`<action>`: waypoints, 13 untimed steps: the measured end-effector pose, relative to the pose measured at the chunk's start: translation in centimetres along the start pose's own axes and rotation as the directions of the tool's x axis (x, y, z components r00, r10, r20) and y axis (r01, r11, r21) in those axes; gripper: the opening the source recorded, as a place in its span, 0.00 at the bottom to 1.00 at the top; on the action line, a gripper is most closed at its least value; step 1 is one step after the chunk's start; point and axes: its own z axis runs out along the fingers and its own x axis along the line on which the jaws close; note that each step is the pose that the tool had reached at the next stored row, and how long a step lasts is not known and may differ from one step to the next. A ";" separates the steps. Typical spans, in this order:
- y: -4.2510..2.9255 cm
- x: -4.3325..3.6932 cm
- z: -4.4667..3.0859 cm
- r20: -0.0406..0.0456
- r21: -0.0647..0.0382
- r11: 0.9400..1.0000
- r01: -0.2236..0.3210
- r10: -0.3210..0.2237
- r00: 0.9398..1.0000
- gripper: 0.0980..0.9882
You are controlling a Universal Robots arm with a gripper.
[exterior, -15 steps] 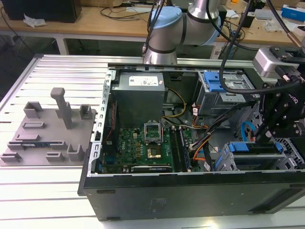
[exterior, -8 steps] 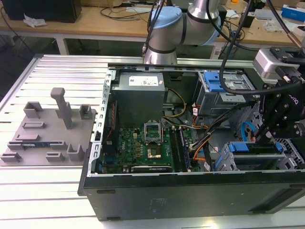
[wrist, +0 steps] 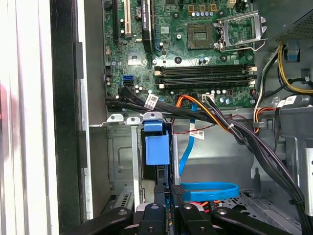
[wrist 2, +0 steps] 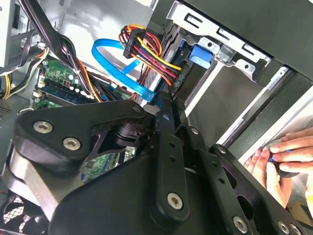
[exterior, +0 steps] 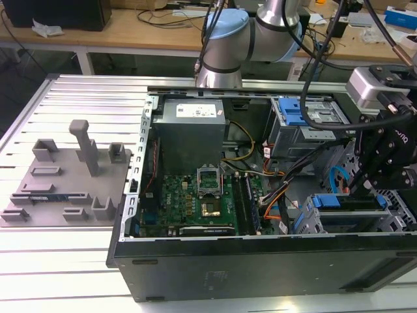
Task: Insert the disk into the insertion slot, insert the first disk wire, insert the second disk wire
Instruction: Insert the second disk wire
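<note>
- Exterior view: an open computer case lies on a metal table. The black gripper reaches into the case at the exterior view's right, just above the blue-framed disk seated in the insertion slot.
- Second wrist view: gripper fingers are close together near a blue cable; whether they grip anything cannot be told. A person's hand rests outside the case.
- First wrist view: the gripper meets the disk's edge below the motherboard.

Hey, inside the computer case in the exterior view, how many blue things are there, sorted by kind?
Blue plastic tabs on the drive bays: at least 4
Blue flat cable: 1
Total: at least 5
</note>
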 end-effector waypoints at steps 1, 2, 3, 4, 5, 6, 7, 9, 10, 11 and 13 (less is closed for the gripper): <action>-0.02 -0.01 0.02 0.000 0.000 1.000 0.002 -0.002 1.000 0.07; -0.02 0.00 0.05 0.000 0.000 1.000 0.003 -0.003 1.000 0.07; -0.02 0.00 0.07 0.000 0.000 1.000 0.003 -0.003 1.000 0.07; -0.02 -0.01 0.09 0.000 0.000 1.000 0.004 -0.004 1.000 0.07; -0.03 -0.01 0.11 0.000 0.000 1.000 0.004 -0.004 1.000 0.07; -0.03 -0.01 0.13 0.000 0.000 1.000 0.005 -0.005 1.000 0.07; -0.03 -0.01 0.16 0.000 0.000 1.000 0.005 -0.005 1.000 0.07; -0.03 0.00 0.17 0.000 0.000 1.000 0.006 -0.006 1.000 0.07; -0.03 -0.01 0.18 0.000 0.000 1.000 0.006 -0.006 1.000 0.07; -0.03 -0.01 0.19 -0.001 0.000 1.000 0.006 -0.006 1.000 0.07; -0.03 -0.01 0.22 0.000 0.000 1.000 0.006 -0.006 1.000 0.07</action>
